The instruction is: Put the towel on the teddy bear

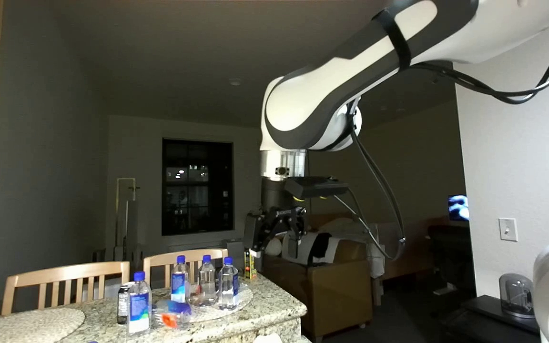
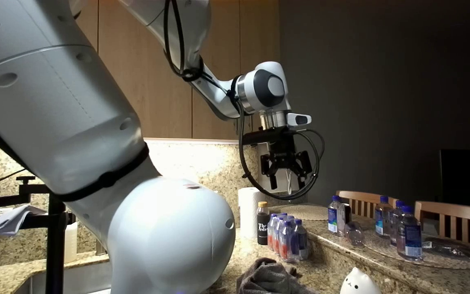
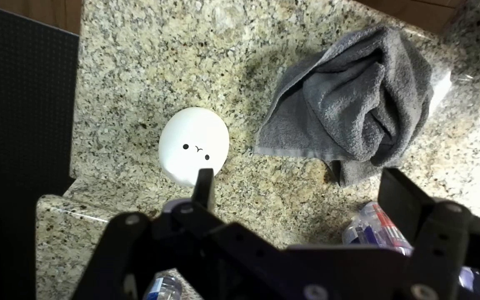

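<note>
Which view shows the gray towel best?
Wrist view: the towel shows nearly whole from above, folds clear. In an exterior view, the towel is cut off by the picture's bottom edge; no further view shows it.

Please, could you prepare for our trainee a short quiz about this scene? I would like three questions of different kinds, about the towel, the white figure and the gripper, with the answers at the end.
1. Choose: what colour is the towel?
a) red
b) grey
c) yellow

2. True or false: the gripper is open and holds nothing.

3. Short answer: is the towel on the white figure? Say how they are placed in the wrist view.

Key
1. b
2. True
3. No; the towel lies beside the white figure, to its right in the picture, with a gap between them.
</note>
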Tool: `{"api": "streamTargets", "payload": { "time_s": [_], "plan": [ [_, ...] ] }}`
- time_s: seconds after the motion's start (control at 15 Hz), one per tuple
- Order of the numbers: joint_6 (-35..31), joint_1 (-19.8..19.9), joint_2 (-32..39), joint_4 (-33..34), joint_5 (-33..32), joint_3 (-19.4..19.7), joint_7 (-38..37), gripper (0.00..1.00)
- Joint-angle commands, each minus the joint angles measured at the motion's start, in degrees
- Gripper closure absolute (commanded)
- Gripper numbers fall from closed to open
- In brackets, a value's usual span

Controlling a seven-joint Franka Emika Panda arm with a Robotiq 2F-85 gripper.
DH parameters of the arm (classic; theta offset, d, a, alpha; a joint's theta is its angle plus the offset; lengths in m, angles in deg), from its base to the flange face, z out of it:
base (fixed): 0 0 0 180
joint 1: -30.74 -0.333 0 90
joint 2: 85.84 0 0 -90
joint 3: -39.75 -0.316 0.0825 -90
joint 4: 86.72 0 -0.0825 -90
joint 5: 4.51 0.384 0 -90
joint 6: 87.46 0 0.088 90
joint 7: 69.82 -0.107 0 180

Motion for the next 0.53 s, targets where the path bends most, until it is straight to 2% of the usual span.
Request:
{"api": "streamTargets", "payload": {
  "time_s": [0.0,0.47],
  "plan": [
    [-3.5,-1.4,3.5,0.0,1.5,-2.1,-4.9,0.00],
    [-5.7,-1.3,11.0,0.3,-0.1,-9.1,-21.1,0.00]
  ]
}}
